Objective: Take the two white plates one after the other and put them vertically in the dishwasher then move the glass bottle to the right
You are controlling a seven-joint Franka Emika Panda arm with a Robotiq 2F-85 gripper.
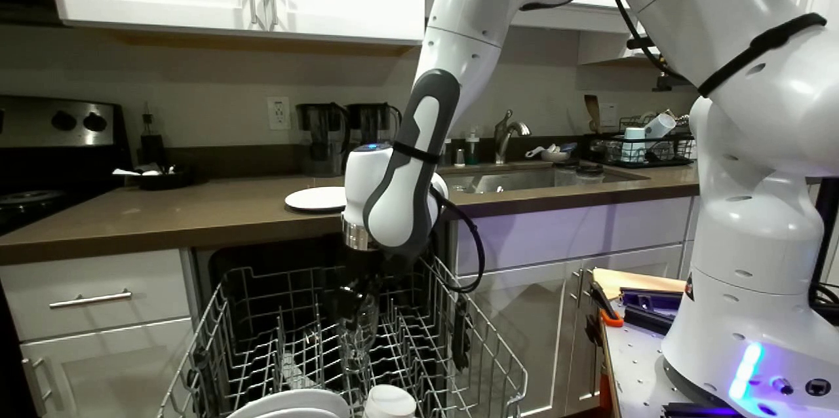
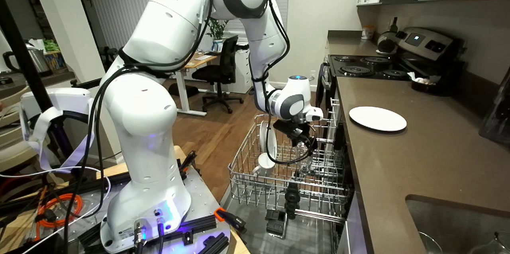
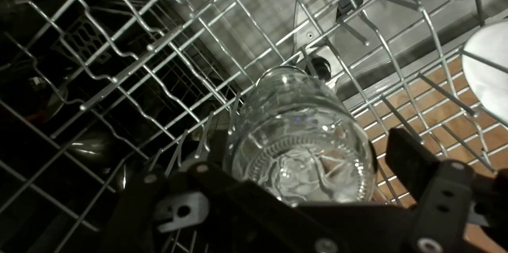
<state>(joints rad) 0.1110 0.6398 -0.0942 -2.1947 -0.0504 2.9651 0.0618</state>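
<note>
The glass bottle (image 3: 301,134) is clear and stands bottom-up in the wire rack of the dishwasher (image 1: 482,336). My gripper (image 3: 313,150) straddles its base with open jaws; a gap shows between the glass and the finger (image 3: 412,161) on the right of the wrist view. On the left, finger and glass overlap, so contact cannot be told. From outside, the dark gripper (image 1: 357,300) points down over the bottle (image 1: 356,342). One white plate (image 2: 377,118) lies flat on the counter. Another white plate (image 2: 268,140) stands upright in the rack.
A white mug (image 2: 264,164) sits in the rack near the upright plate. Wire tines (image 3: 448,94) surround the bottle. The counter edge (image 1: 262,232) runs above the rack's far end. A sink (image 1: 518,179) and two dark pitchers (image 1: 319,143) are farther along.
</note>
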